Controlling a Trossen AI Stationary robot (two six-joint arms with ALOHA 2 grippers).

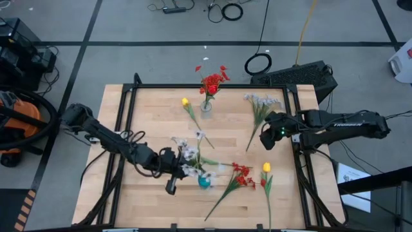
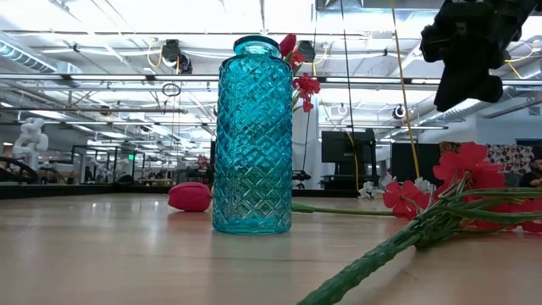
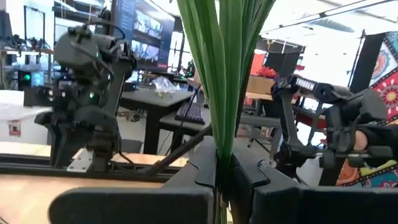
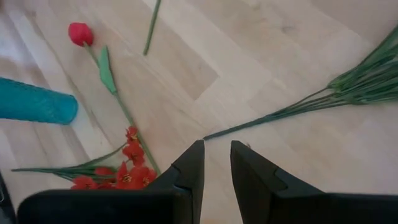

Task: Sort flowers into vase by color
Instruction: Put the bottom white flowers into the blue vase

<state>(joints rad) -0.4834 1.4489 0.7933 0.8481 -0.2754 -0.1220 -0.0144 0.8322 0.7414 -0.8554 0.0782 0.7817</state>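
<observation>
On the table: layout as follows, largest item first.
Table (image 1: 154, 109): wooden top carrying two vases and loose stems.
Left arm: reaches in from the near-left; left gripper (image 1: 172, 173) sits just beside the teal vase — fingers (image 3: 205, 171) pressed together on green stalks, pinching a white-grey spray (image 1: 187, 153).
Right arm: waits at the right edge; right gripper (image 1: 266, 138) hangs above the table, fingers (image 4: 193, 162) slightly apart, holding nothing.
Teal vase (image 2: 251, 135): upright near the table's front centre; no stem is inside yet.
Clear vase (image 1: 206, 106): upright at the far centre, holding red blooms (image 1: 212, 80).
Loose flowers: white spray (image 1: 261, 103) near the right arm; red spray (image 1: 239, 175) just right of the teal vase; yellow bud (image 1: 185, 102) left of the clear vase; yellow bud (image 1: 266, 167) at front right.
Step in hand: judged to be placing the white spray into the teal vase.
Next move: stalk ends must line up over the narrow neck, then lower — only then spread the fingers.
</observation>
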